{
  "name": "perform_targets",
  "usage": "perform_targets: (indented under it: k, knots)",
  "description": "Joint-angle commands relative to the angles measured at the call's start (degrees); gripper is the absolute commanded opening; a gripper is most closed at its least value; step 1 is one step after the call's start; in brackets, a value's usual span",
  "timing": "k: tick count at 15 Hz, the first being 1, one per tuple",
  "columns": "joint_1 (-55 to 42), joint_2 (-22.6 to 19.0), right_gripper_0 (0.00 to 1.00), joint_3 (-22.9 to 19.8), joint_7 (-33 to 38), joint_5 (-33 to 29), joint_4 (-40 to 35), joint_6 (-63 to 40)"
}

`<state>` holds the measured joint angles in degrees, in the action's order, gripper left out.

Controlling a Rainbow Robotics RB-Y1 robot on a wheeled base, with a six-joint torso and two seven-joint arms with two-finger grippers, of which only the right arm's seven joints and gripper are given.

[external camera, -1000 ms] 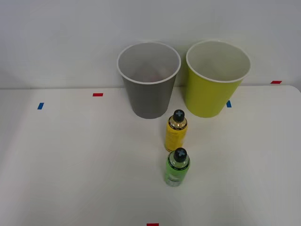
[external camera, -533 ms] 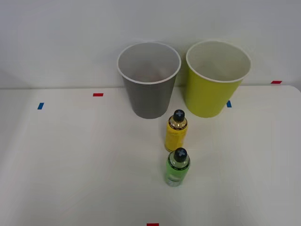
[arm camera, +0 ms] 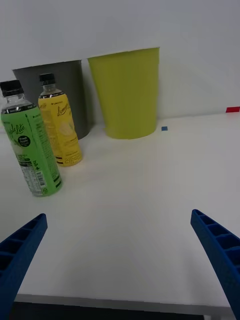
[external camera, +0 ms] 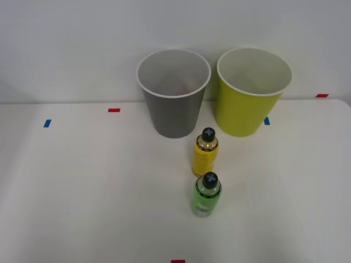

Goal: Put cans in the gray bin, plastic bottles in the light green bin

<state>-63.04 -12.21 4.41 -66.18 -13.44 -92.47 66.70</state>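
Nearest to us, the right gripper (arm camera: 120,260) hangs low over the worktop (arm camera: 135,210), its blue ribbed fingers (arm camera: 220,250) spread wide at the two corners of the wrist view and holding nothing; bare white surface lies between them.

Beyond the fingers stands the green bottle (external camera: 206,195), upright, black cap on, on the worktop nearer the robot than anything else; just beyond it, close but apart as far as we can tell, stands the yellow bottle (external camera: 204,153), likewise upright and capped.

Farthest, against the wall, stand the two bins side by side: the gray bin (external camera: 174,93) to the left and the green bin (external camera: 251,92) to the right; the yellow bottle stands just in front of the gap between them. We see a faint reddish patch deep in the gray bin but cannot tell what it is; the green bin shows no contents from this angle.

We judge the sorting of the bottles as not yet begun: both remain outside the bins and ungrasped; no can stands on the worktop. What is left, as we read it, is to close on one bottle, most readily the green one, carry it over the white rim of the green bin and release it, then do the same with the yellow one.
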Motion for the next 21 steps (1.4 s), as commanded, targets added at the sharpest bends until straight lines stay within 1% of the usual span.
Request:
perform_targets:
  k: [1, 5, 7, 10, 12, 19, 21]
  knots:
    - [0.6, -0.5, 1.00, 1.7, -2.1, -0.4, 0.0, 0.0]
    - [2.5, -0.8, 1.00, 3.9, -3.6, -0.4, 0.0, -0.7]
    - [4.6, -1.9, 1.00, 7.0, -4.2, 0.6, 0.0, -2.8]
    - [8.9, -3.5, 1.00, 10.6, -5.8, 0.8, 0.0, -4.4]
    - [12.0, -4.2, 1.00, 11.9, -6.4, 1.1, 0.0, -5.4]
    - [22.6, -4.8, 1.00, 18.4, -9.1, 5.2, 0.1, -13.0]
    - [26.3, -4.9, 1.00, 19.9, -9.9, 6.6, 0.0, -16.8]
